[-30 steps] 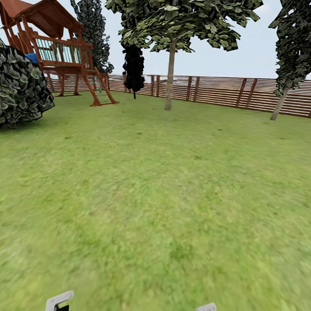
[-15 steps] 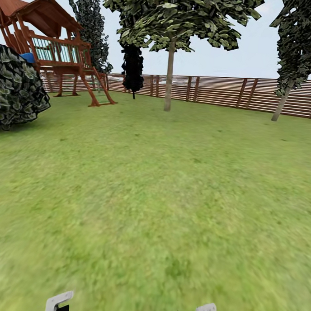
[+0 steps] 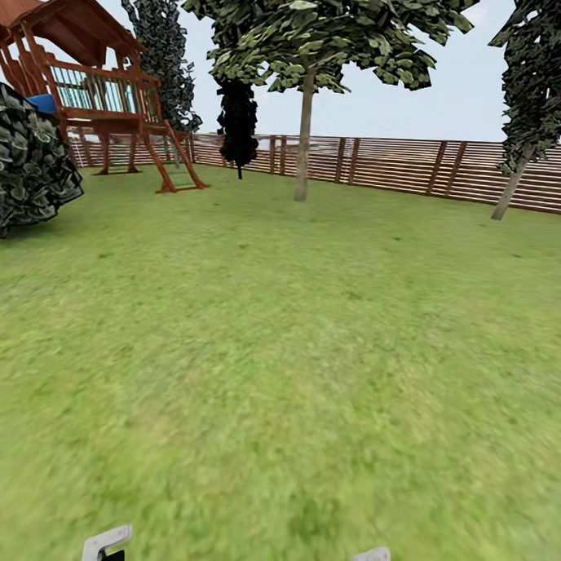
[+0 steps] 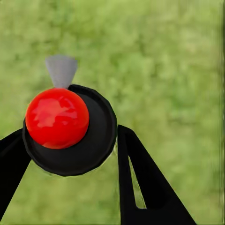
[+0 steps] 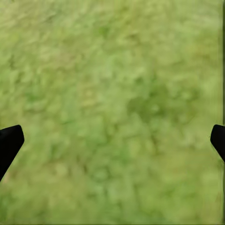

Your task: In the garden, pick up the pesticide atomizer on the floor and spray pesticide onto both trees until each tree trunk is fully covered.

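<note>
Between the black fingers of my left gripper (image 4: 70, 140) sits the pesticide atomizer (image 4: 75, 145), seen end-on in the left wrist view: a round black body, a red knob and a small grey nozzle. The gripper is shut on it above grass. My right gripper (image 5: 112, 138) hangs open over bare lawn, fingertips wide apart. In the head view a tree with a leaning grey-brown trunk (image 3: 511, 186) and dark foliage stands by the fence at the far right. A straight-trunked tree (image 3: 304, 135) with lighter leaves rises at the far middle.
Green lawn (image 3: 277, 354) stretches ahead to a brown slatted fence (image 3: 416, 166). A wooden playset (image 3: 101, 93) with a ladder stands far left, a dark leafy bush (image 3: 28, 167) in front of it. A small black tree (image 3: 238, 124) stands by the fence.
The whole head view has drifted: bush and playset slid slightly left, so the camera moved. The grey arm parts at the bottom edge stay put.
</note>
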You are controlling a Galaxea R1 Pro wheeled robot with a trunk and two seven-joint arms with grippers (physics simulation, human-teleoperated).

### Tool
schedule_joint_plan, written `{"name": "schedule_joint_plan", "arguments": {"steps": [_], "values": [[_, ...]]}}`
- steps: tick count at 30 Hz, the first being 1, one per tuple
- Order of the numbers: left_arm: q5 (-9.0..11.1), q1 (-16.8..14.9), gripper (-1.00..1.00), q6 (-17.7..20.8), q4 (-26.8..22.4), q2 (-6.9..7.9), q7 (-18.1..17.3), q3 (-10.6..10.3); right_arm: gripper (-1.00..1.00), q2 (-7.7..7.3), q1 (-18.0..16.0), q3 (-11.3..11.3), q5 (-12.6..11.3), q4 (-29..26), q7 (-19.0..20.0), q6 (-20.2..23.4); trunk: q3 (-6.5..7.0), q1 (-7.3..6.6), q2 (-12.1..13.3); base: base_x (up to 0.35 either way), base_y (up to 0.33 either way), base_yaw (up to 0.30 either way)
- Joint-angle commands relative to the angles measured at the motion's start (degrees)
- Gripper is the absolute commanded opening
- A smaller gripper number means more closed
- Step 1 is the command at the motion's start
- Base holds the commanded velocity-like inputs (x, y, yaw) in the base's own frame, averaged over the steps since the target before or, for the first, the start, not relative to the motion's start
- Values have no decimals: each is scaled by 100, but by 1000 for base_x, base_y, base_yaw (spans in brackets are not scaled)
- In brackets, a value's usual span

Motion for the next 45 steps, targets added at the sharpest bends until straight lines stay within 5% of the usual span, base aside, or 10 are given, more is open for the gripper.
{"name": "schedule_joint_plan", "arguments": {"steps": [1,45], "values": [[17,-4,-100,-21,5,0,16,-10,100,-1,-2,-51,37,0,22,-10,-5,3,-2,320,-117,0],[17,-4,-100,-21,11,-1,16,-10,100,2,-2,-51,37,0,22,-10,-5,3,-2,320,-117,0]]}}
